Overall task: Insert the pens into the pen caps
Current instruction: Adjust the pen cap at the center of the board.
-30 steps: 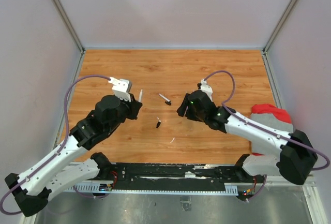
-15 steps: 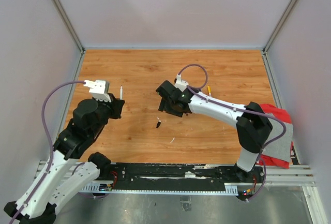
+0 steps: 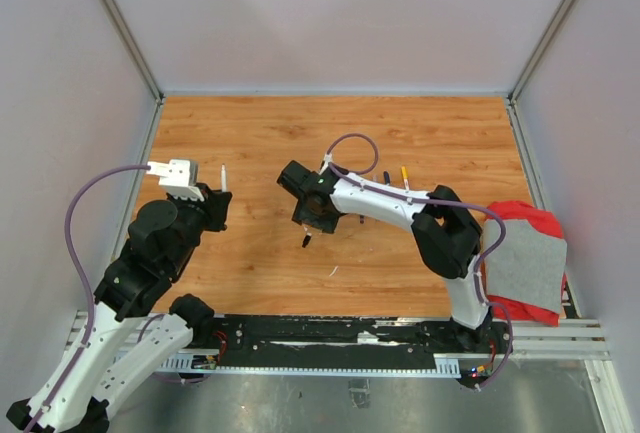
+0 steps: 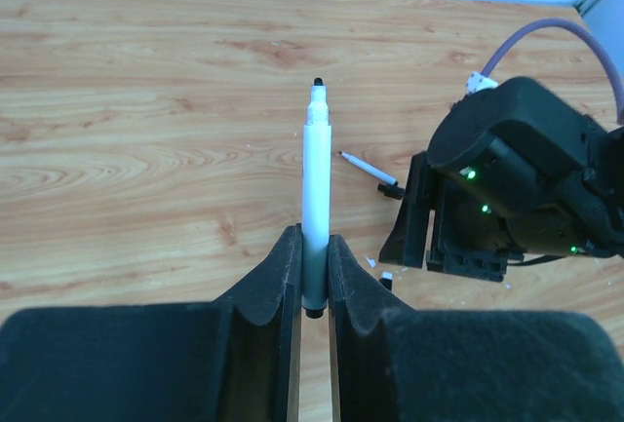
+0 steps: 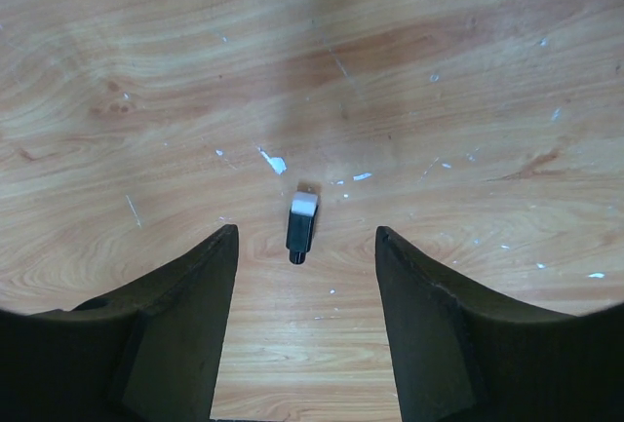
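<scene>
My left gripper [image 3: 216,203] is shut on a white-barrelled pen [image 4: 315,203] with a dark tip, which stands up out of the jaws; the pen also shows in the top view [image 3: 222,179]. My right gripper [image 3: 309,219] is open and hovers low over a small black pen cap [image 5: 301,225] with a white end, which lies on the wood between the two fingers [image 5: 185,315]. The cap also shows in the top view [image 3: 306,240]. In the left wrist view a second thin pen [image 4: 369,168] lies beside the right gripper [image 4: 458,247].
Two more pens, one dark-tipped [image 3: 386,175] and one yellow-tipped [image 3: 404,174], lie behind the right arm. A red cloth [image 3: 520,215] under a grey pad [image 3: 530,265] sits at the right edge. White flecks [image 5: 274,162] dot the wooden table [image 3: 400,133].
My right arm swung left across the table, and its gripper came down over the black cap. My left arm pulled back to the left with the pen still in its jaws.
</scene>
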Controlling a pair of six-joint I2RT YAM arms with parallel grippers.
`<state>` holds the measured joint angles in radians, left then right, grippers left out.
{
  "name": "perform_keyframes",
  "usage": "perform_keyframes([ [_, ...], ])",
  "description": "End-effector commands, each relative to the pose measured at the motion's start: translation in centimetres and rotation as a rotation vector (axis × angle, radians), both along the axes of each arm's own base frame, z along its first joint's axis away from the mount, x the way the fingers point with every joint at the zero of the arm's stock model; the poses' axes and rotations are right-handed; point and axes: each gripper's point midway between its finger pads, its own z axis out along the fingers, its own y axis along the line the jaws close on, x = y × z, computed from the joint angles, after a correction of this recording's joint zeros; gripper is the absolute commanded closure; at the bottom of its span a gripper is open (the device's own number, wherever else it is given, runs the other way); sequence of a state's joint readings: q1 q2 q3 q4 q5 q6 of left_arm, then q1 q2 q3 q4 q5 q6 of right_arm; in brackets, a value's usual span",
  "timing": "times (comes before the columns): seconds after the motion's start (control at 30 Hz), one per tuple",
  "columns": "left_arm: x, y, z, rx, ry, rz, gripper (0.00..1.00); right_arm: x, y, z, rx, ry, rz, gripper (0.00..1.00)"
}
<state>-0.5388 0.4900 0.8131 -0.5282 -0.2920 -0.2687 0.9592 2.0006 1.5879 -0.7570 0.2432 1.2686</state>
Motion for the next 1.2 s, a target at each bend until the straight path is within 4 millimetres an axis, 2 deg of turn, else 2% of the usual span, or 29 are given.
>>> perform_keyframes([
  [0.0,0.1,0.3,0.2,0.014,-0.013,0.007,1.0,-2.0,0.5,-1.2,-0.032,0.057,-0.033,0.41],
  [0.23,0.0,0.3,0.2,0.012,-0.017,0.009,1.0,-2.4,1.2,-2.9,-0.056,0.098,-0.04,0.43],
  [0.57,0.0,0.3,0.2,0.012,-0.019,0.005,1.0,-2.7,1.7,-4.4,-0.069,0.13,-0.026,0.56],
  [0.87,0.0,0.4,0.2,0.012,-0.02,0.008,0.99,-3.0,1.9,-5.0,-0.077,0.148,0.001,0.74],
  [0.97,0.0,0.4,0.2,0.012,-0.02,0.01,1.0,-3.1,1.9,-5.0,-0.072,0.151,0.009,0.84],
  [1.1,0.1,0.4,0.1,0.014,-0.016,0.012,1.0,-3.2,1.6,-4.6,-0.055,0.138,0.01,0.97],
  [1.17,0.1,0.4,0.1,0.015,-0.014,0.013,0.99,-3.0,1.4,-4.0,-0.046,0.113,0.013,0.99],
])
